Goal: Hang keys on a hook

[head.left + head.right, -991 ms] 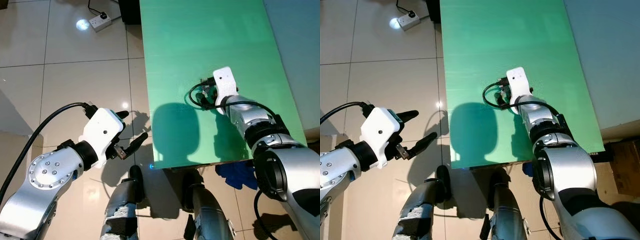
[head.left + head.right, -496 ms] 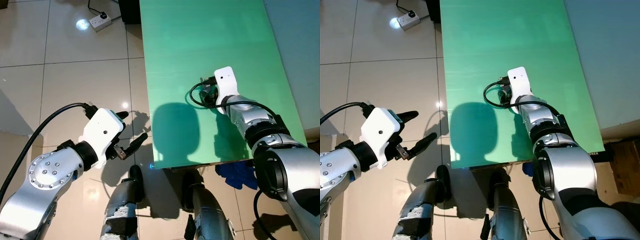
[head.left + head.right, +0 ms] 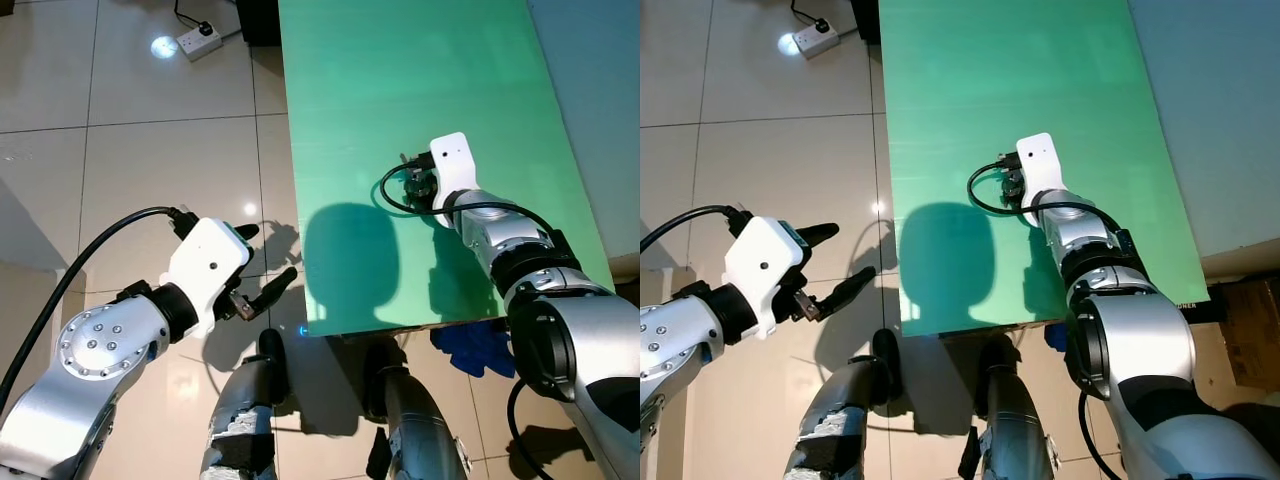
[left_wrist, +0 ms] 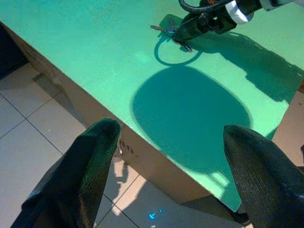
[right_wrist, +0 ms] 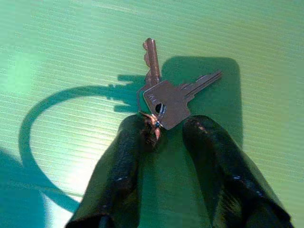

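right gripper (image 5: 164, 130) sits low over the green table (image 3: 400, 80), its two black fingers (image 5: 121, 166) parted a little with the keys (image 5: 164, 97) lying flat on the surface right at their tips. the key ring end is between the fingertips and seems to touch the inner side of one finger, but the blades fan out just beyond, so i cannot tell if anything is truly pinched yet; it reads as straddling rather than holding.

compared with a second ago, the right wrist has crept slightly further up the table and turned a touch, while the keys seem to lie where they were. my judgement is that this is the final lining up before the pinch: the pickup is not done, and the hanging step has not begun. no hook is seen near the gripper.

left gripper (image 3: 262, 262) hangs out over the tiled floor (image 3: 150, 160) beside the table's near corner, fingers spread wide and empty, barely shifted since before.

further off, beyond both grippers, a white power strip (image 3: 198, 42) lies on the floor by the table's far end.

some lettering shows on a key head and on the table's side, but no brand, label or readable writing shows on the arms.
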### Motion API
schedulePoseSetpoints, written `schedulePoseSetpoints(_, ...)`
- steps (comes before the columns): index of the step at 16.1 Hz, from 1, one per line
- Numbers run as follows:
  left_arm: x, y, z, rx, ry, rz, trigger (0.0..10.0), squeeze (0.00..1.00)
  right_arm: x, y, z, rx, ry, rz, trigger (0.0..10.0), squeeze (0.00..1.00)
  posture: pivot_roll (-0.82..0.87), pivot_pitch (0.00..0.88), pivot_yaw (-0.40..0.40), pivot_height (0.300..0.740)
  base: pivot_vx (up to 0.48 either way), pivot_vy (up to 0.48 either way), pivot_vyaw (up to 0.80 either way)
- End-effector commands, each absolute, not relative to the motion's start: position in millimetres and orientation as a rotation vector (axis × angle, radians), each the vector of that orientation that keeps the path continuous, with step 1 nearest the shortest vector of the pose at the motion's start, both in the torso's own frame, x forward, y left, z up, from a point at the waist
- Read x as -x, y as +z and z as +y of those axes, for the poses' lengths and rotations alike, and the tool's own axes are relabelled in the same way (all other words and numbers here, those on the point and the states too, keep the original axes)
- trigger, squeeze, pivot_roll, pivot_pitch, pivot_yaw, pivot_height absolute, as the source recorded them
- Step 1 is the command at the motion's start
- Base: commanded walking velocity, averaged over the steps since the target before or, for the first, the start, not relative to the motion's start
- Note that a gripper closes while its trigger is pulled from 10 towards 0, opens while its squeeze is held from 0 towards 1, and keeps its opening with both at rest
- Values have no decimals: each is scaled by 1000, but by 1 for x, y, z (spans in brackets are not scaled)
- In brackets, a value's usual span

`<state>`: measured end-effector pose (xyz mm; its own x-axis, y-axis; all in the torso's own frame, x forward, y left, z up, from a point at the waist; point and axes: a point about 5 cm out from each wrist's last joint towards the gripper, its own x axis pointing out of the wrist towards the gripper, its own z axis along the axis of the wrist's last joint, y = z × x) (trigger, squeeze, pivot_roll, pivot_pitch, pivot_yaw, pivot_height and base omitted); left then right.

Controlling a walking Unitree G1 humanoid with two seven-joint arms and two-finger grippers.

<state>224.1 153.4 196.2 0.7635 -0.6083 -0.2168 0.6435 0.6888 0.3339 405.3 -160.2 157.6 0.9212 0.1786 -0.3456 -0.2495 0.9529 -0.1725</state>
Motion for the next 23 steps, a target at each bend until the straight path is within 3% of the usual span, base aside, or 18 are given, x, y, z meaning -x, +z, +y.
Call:
schedulePoseSetpoints(1,-218,194,149,-412,-729,96,10000,0,-400,145,-167,209,214,373,0,0,164,498,-34,740,0,0,0)
schedulePoseSetpoints(17,-220,192,143,-394,-729,81,10000,0,-402,152,-173,210,232,323,0,0,136,486,-43,740,0,0,0)
schedulePoseSetpoints(23,-248,181,138,-295,-562,-8,10000,0,-402,174,-183,41,272,85,0,0,39,251,-42,740,0,0,0)
